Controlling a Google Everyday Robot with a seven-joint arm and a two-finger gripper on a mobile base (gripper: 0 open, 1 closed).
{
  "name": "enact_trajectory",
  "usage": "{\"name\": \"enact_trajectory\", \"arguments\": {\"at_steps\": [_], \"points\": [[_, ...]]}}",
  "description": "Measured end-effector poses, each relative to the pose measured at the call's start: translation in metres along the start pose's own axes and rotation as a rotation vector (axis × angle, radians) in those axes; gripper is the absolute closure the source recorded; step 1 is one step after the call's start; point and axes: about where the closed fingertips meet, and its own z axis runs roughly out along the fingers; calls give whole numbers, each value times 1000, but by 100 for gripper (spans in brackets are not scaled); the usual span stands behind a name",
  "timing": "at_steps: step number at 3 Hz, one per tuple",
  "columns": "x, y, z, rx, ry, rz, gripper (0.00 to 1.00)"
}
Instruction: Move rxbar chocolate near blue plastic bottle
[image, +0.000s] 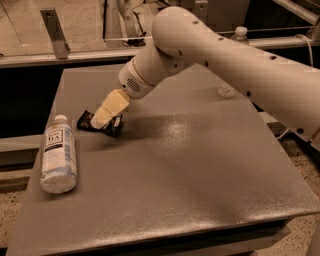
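The blue plastic bottle (58, 156) lies on its side at the left. The rxbar chocolate (114, 125) sits near it, under the gripper (102, 120); whether it is clamped I cannot tell. The placing looks nearly done, with only letting go left.

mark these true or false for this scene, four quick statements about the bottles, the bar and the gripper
1. The blue plastic bottle lies on its side on the table. True.
2. The gripper is at the table's right edge. False: it is at the rxbar chocolate, toward the left rear.
3. The rxbar chocolate touches the blue plastic bottle. False: bare table shows between them.
4. A clear water bottle stands partly hidden behind the arm. True.
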Motion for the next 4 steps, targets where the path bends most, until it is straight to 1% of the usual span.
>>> {"name": "enact_trajectory", "arguments": {"at_steps": [1,2,3,4], "points": [[0,-25,-39,105,-95,4,0],[-3,-55,-86,223,-192,-22,0],[-9,-74,-134,336,-256,-64,0],[-9,-74,-134,336,-256,-64,0]]}}
